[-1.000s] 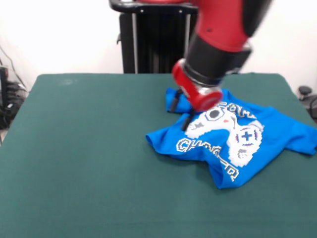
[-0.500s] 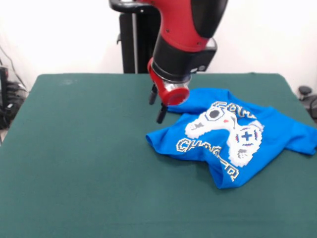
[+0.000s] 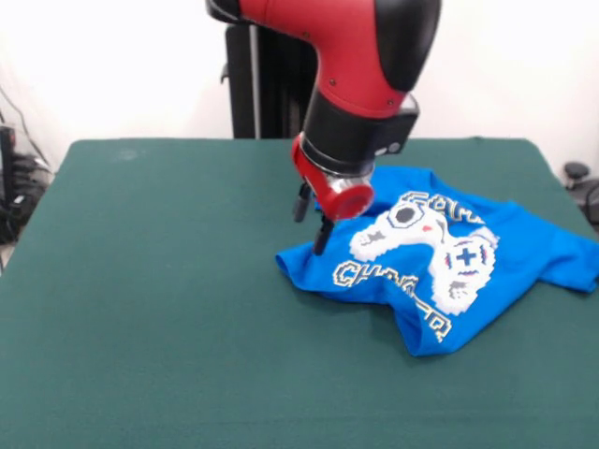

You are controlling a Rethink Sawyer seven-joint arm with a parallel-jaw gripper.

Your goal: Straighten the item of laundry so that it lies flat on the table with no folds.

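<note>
One green table [image 3: 159, 309], crumpled shirt [image 3: 440, 271], white wall [image 3: 103, 65] behind.

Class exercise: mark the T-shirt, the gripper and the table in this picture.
T-shirt [image 3: 440, 257]: front view, on its white controller print.
Gripper [image 3: 312, 227]: front view, midway between its dark tips.
Table [image 3: 150, 309]: front view, on bare green cloth.

The only lettering I can find is on the blue T-shirt [image 3: 449, 271]. Along the lower left of its white controller print [image 3: 440, 253] I read the letters "CHA", outlined in white and yellow; the word runs on into a fold and I cannot read the rest. A second line above the print is crumpled and unreadable. I see no readable marks on the arm [image 3: 360, 75] or table [image 3: 150, 299].
</note>
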